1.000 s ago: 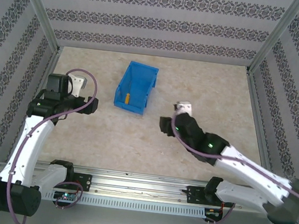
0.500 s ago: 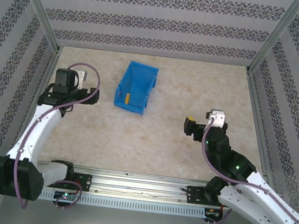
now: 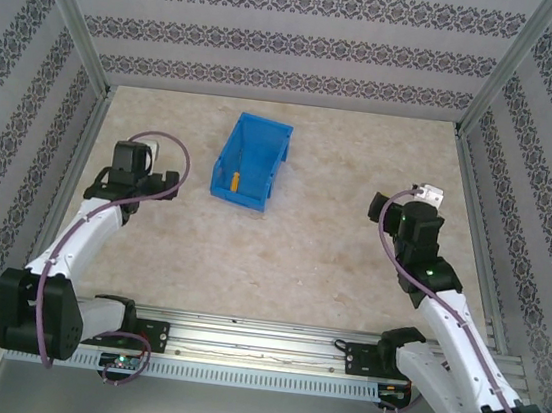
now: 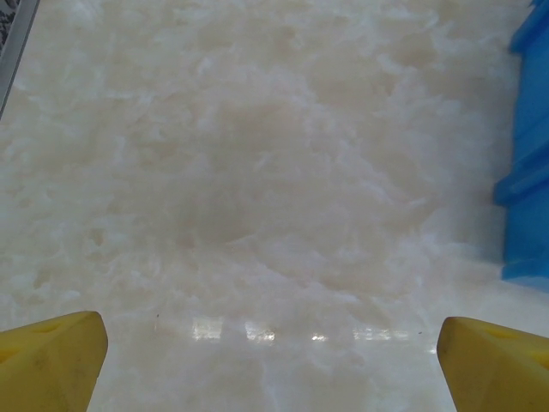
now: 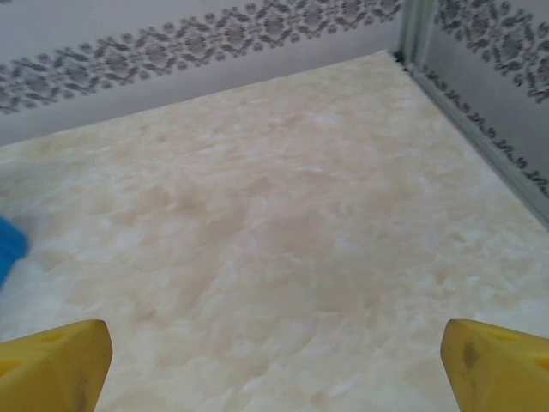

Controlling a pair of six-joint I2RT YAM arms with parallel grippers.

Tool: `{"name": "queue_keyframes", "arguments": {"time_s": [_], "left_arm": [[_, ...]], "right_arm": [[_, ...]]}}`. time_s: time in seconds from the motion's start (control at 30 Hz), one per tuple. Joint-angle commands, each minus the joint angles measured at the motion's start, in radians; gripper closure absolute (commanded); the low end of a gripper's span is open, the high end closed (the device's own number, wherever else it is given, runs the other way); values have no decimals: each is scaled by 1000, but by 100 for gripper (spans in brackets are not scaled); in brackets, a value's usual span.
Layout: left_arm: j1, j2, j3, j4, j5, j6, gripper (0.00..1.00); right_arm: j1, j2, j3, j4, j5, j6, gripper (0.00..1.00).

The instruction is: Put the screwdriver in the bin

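Note:
The bright blue bin (image 3: 253,157) stands on the table, left of centre. The screwdriver (image 3: 233,176) lies inside it near the front left corner, its orange-yellow handle showing. My left gripper (image 3: 129,155) is to the left of the bin, well apart from it, open and empty. In the left wrist view its yellow fingertips (image 4: 51,360) stand wide apart over bare table, with the bin (image 4: 530,154) at the right edge. My right gripper (image 3: 387,206) is far to the right of the bin, open and empty. Its fingertips (image 5: 493,365) show wide apart in the right wrist view.
Patterned walls with metal frame posts (image 3: 492,87) close in the beige table (image 3: 343,154) on three sides. A metal rail (image 3: 258,350) carrying both arm bases runs along the near edge. The right wall's frame (image 5: 480,129) lies close beside my right gripper.
My right arm has pulled back from near the bin to the right side of the table. My left arm has stayed roughly where it was, left of the bin. The screwdriver stays in the bin.

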Motion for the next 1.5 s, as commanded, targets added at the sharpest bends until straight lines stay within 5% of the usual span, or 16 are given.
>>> {"name": "queue_keyframes", "arguments": {"time_s": [0.0, 0.4, 1.07, 1.23, 1.47], "left_arm": [[10, -62, -86, 174, -29, 37, 1], [12, 9, -308, 686, -8, 6, 1], [12, 434, -501, 1484, -10, 5, 1], [12, 432, -485, 1445, -19, 0, 1], [9, 425, -395, 1265, 20, 17, 1]], "right_arm": [[-41, 10, -79, 203, 17, -90, 2], [-136, 210, -317, 758, -38, -218, 2], [-220, 541, -254, 1009, -235, -252, 2], [-221, 736, -247, 1167, -334, -276, 2], [-219, 713, -209, 1097, -336, -285, 2]]}}
